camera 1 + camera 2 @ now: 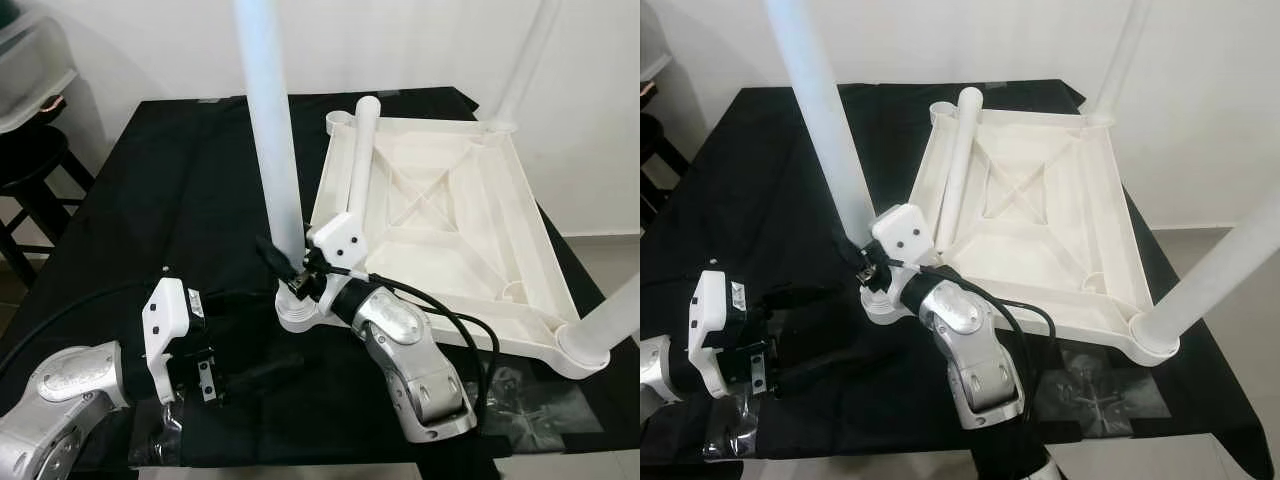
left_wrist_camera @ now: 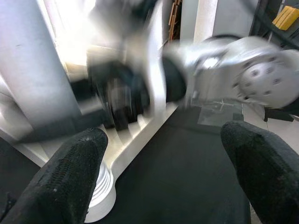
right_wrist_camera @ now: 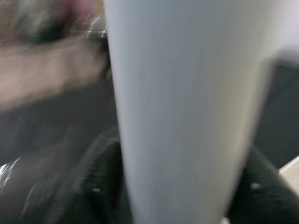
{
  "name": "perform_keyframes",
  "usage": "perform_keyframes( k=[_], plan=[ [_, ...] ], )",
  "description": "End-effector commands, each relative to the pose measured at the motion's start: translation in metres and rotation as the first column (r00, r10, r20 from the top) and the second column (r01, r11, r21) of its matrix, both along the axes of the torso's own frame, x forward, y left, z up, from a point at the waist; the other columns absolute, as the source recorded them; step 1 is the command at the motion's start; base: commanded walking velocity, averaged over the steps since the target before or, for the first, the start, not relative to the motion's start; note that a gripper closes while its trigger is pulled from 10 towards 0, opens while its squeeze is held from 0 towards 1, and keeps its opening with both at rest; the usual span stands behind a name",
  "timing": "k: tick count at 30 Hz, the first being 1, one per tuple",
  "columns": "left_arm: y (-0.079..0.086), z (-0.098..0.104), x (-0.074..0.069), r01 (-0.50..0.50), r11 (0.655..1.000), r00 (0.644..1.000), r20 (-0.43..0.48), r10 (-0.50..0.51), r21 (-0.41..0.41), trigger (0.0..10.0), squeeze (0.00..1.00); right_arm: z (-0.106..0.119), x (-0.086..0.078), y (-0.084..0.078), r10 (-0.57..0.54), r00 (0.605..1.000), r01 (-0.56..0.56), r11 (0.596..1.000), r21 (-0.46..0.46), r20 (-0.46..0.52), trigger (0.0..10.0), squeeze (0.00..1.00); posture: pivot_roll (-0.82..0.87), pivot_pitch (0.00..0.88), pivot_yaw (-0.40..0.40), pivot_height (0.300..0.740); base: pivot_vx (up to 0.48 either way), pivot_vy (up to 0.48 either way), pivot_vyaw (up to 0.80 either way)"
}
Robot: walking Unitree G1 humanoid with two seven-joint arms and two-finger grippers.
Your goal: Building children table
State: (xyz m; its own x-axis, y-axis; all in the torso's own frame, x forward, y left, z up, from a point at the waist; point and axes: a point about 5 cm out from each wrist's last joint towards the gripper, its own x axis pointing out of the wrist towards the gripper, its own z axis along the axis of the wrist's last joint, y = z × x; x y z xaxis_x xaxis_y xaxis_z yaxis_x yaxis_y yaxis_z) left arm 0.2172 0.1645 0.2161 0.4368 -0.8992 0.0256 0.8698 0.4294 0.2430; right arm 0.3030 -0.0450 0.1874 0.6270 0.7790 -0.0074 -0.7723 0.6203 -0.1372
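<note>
Three legs up, one to go on the children's table

My right end effector [image 1: 290,268] pinches the near-left leg [image 1: 272,130] above its socket at frame centre; my left end effector [image 2: 163,172], spread wide, waits lower left. The upturned tabletop [image 1: 470,215] lies on the black table [image 1: 150,190], a fourth leg [image 1: 360,160] loose across it.

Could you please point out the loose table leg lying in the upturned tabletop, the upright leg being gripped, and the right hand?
loose leg [image 1: 358,160], left eye view, mid-shaft.
upright leg [image 1: 274,130], left eye view, mid-shaft.
right hand [image 1: 285,262], left eye view, between its fingertips.
</note>
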Motion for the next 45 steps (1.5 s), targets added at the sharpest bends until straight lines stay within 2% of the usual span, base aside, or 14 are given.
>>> perform_keyframes(
  k=[1, 5, 6, 11, 16, 17, 33, 35, 36, 37, 39, 40, 42, 45],
  plan=[
    [-0.001, -0.004, 0.000, 0.001, 1.000, 1.000, -0.017, -0.001, -0.003, 10.0, 0.00, 0.016, -0.002, 0.000, 0.215, 0.976, -0.216, 0.976, 0.019, 0.040, 10.0, 1.00, 0.01, 0.184, 0.002, 0.740, 0.000, 0.000, 0.00],
    [-0.001, -0.005, 0.001, -0.001, 1.000, 1.000, -0.017, 0.001, -0.002, 10.0, 0.00, 0.027, -0.002, -0.009, 0.369, 0.925, -0.368, 0.929, -0.032, 0.085, 10.0, 0.89, 0.02, 0.179, -0.003, 0.740, 0.000, 0.000, 0.00],
    [-0.002, -0.006, 0.001, -0.002, 1.000, 1.000, -0.017, 0.002, -0.002, 10.0, 0.00, 0.029, 0.002, -0.016, 0.427, 0.900, -0.418, 0.903, -0.101, 0.089, 10.0, 0.00, 0.03, 0.178, -0.012, 0.740, 0.000, 0.000, 0.00],
    [-0.001, -0.008, 0.001, -0.015, 1.000, 1.000, -0.016, 0.015, 0.011, 10.0, 0.00, 0.030, 0.009, -0.035, 0.587, 0.810, -0.579, 0.798, -0.165, -0.004, 10.0, 0.00, 0.04, 0.171, -0.014, 0.740, 0.000, 0.000, 0.00],
    [0.000, -0.009, 0.001, -0.022, 1.000, 1.000, -0.019, 0.022, 0.015, 10.0, 0.00, 0.034, 0.021, -0.041, 0.641, 0.766, -0.641, 0.757, -0.126, -0.045, 10.0, 0.00, 0.04, 0.165, -0.009, 0.740, 0.000, 0.000, 0.00],
    [0.002, -0.009, 0.001, -0.030, 0.999, 0.999, -0.019, 0.030, 0.020, 10.0, 0.00, 0.037, 0.029, -0.043, 0.636, 0.770, -0.638, 0.764, -0.098, -0.050, 0.0, 0.00, 0.06, 0.167, -0.010, 0.740, 0.000, 0.000, 0.00],
    [0.003, -0.012, 0.000, -0.044, 0.999, 0.999, -0.025, 0.045, 0.012, 10.0, 0.00, 0.026, 0.035, -0.070, 0.628, 0.770, -0.637, 0.767, -0.083, -0.112, 0.0, 0.00, 0.06, 0.179, -0.014, 0.740, 0.000, 0.000, 0.00],
    [0.003, -0.012, 0.000, -0.045, 0.999, 0.999, -0.027, 0.046, 0.012, 10.0, 0.00, 0.022, 0.037, -0.073, 0.562, 0.822, -0.569, 0.816, -0.099, -0.095, 0.0, 0.00, 0.05, 0.185, -0.017, 0.740, 0.000, 0.000, 0.00],
    [0.003, -0.013, 0.000, -0.046, 0.999, 0.998, -0.029, 0.047, 0.010, 10.0, 0.00, 0.014, 0.039, -0.074, 0.435, 0.897, -0.442, 0.892, -0.098, -0.081, 0.0, 0.00, 0.05, 0.189, -0.023, 0.740, 0.000, 0.000, 0.00],
    [0.004, -0.014, 0.000, -0.048, 0.999, 0.998, -0.033, 0.048, 0.012, 10.0, 0.00, -0.002, 0.042, -0.072, 0.117, 0.991, -0.121, 0.990, -0.066, -0.065, 0.0, 0.00, 0.04, 0.189, -0.025, 0.740, 0.000, 0.000, 0.00],
    [0.004, -0.014, 0.000, -0.048, 0.999, 0.998, -0.033, 0.048, 0.012, 10.0, 0.00, -0.002, 0.042, -0.072, 0.117, 0.991, -0.121, 0.990, -0.066, -0.065, 0.0, 0.00, 0.04, 0.189, -0.025, 0.740, 0.000, 0.000, 0.00],
    [0.004, -0.015, 0.000, -0.049, 0.999, 0.998, -0.037, 0.049, 0.008, 10.0, 0.00, -0.027, 0.028, -0.077, -0.180, 0.979, 0.174, 0.983, -0.066, -0.096, 0.0, 0.00, 0.04, 0.199, -0.020, 0.740, 0.000, 0.000, 0.00],
    [0.005, -0.018, 0.002, -0.052, 0.999, 0.997, -0.052, 0.051, -0.015, 10.0, 0.00, -0.052, -0.008, -0.078, -0.403, 0.904, 0.396, 0.915, -0.077, -0.144, 0.0, 0.00, 0.01, 0.199, 0.002, 0.740, 0.000, 0.000, 0.00],
    [0.003, -0.021, 0.005, -0.052, 0.998, 0.997, -0.063, 0.050, -0.034, 10.0, 0.00, -0.055, -0.014, -0.075, -0.401, 0.903, 0.396, 0.916, -0.062, -0.157, 0.0, 0.00, 0.00, 0.193, 0.007, 0.740, 0.000, 0.000, 0.00]
  ],
)
